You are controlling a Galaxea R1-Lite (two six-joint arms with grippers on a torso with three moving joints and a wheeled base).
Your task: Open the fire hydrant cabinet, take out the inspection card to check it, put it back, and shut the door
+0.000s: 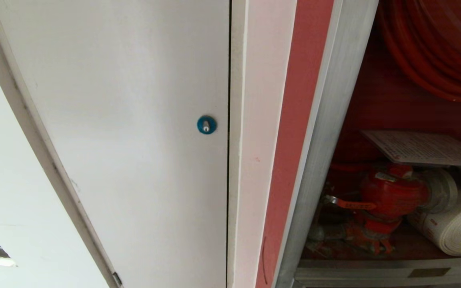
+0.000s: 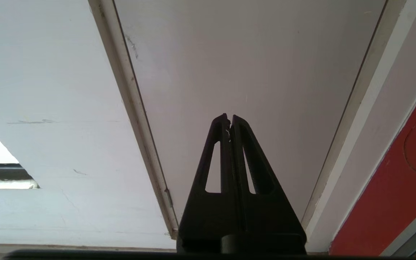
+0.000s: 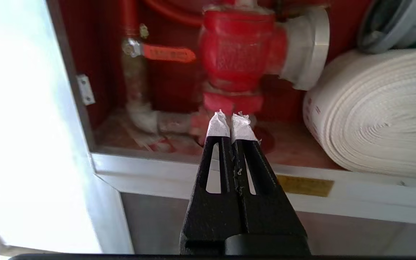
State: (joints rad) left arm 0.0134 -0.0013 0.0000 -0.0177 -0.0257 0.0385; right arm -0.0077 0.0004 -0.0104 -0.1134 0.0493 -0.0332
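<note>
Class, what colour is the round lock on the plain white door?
Blue, with a silver centre: the round lock; clearest in the head view.

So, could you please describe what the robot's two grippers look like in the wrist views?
Both are matte black. Each finger tapers to a narrow tip and has a long slot cut through it. The left gripper has bare black tips. The right gripper has frayed white tape wrapped around both fingertips. No cables or markings show.

Standing shut beside a white frame: plain white door (image 1: pixel 134 120).
Carrying a round blue lock (image 1: pixel 206 125) near its edge; bordering a white wall (image 1: pixel 10 192); showing a small hinge (image 1: pixel 117 279) on its far side.
</note>
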